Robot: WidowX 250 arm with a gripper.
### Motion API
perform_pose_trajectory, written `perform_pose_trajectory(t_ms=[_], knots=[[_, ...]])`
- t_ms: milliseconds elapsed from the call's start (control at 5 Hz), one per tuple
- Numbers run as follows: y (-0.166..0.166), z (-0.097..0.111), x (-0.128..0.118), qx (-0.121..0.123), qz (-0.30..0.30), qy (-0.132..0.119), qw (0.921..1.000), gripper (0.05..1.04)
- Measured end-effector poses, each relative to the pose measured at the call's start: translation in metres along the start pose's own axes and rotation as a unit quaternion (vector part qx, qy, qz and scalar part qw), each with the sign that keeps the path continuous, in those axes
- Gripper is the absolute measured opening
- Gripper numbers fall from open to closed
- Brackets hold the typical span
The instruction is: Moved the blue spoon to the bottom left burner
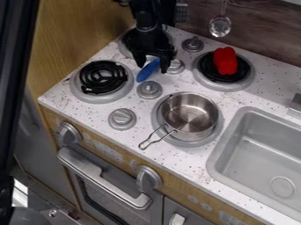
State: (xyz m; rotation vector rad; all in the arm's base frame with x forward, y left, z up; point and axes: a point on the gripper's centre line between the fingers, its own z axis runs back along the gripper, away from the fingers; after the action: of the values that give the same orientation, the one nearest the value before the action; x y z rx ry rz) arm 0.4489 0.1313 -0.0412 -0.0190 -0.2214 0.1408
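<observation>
- And here a poor grip is risked: the blue spoon [148, 70] is seen at a slant between the jaws, its blue end poking out in front, and if it is caught off-centre it could be twisted or dropped.
- A snag is threatened as well, since one knob [176, 66] is crowded right beside the right-hand finger as viewed, and could be nudged if the jaws are swung that way.
- Another knob [149, 89] is placed just in front of the spoon's blue end; if the lift is kept too low, the spoon could be knocked against it.
- The target burner [103, 78] is found to the left of the jaws and a little nearer the camera; if the release is made short, the spoon could be left on the rim or tipped onto the counter [61, 93].
- Now the jaws! The gripper [153, 68] is pointed down, its two fingers spread well apart, with the spoon framed between them. No firm pinch can be made out, and whether either finger is touched by the spoon cannot be told.
</observation>
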Motion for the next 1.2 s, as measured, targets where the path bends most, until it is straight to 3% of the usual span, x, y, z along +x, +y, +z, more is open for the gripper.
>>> perform_pose_trajectory(t_ms=[400,600,800,1000,1200], knots=[[0.004,-0.020,-0.002,-0.009,0.011,0.018,0.9997,0.995],[-0.003,-0.023,-0.004,-0.020,0.019,0.020,0.9994,0.934],[-0.006,-0.025,-0.007,-0.019,0.014,0.025,0.9994,0.660],[-0.006,-0.022,-0.009,-0.016,0.008,0.015,0.9997,0.459],[-0.006,-0.003,-0.015,-0.009,-0.004,0.008,0.9999,0.442]])
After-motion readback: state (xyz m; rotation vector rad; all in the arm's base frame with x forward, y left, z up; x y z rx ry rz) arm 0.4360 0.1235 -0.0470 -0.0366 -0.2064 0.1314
